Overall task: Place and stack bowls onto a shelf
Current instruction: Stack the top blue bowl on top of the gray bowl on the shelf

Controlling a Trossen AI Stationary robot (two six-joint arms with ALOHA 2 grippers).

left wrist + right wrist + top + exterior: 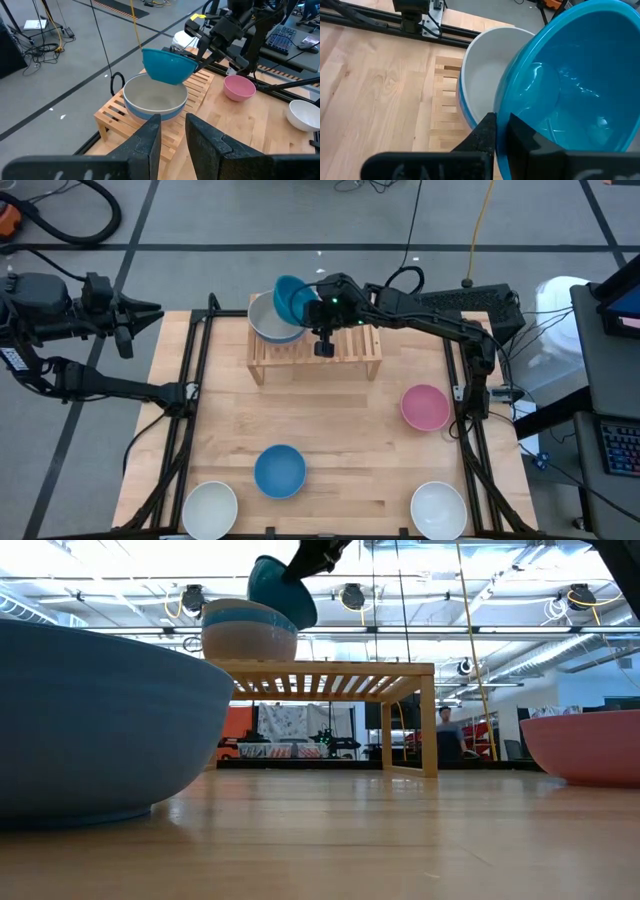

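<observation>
A teal bowl (pixel 292 299) hangs tilted in my shut right gripper (pixel 314 304), just over a stack of bowls (pixel 271 321). The stack stands on the left part of the light-wood slatted shelf (pixel 345 345); its top bowl is pale inside, and a blue bowl shows under it (pixel 150 111). I cannot tell whether the teal bowl touches the stack. My left gripper (pixel 152 311) is open and empty, off the table's far left corner, pointing toward the shelf. My right gripper pinches the teal bowl's rim (pixel 506 100), one finger inside the bowl (pixel 522 136) and one outside (pixel 485 131). It comes from the table's right side, above the shelf. The bowl is tilted on its side, its opening toward the gripper, its lower part over the stack.
On the table lie a pink bowl (pixel 425 407) at the right, a blue bowl (pixel 279 471) in the near middle, and white bowls at the near left (pixel 210 508) and near right (pixel 438 509). Black frame rails (pixel 190 395) run along both sides. The shelf's right half (pixel 355 340) is bare.
</observation>
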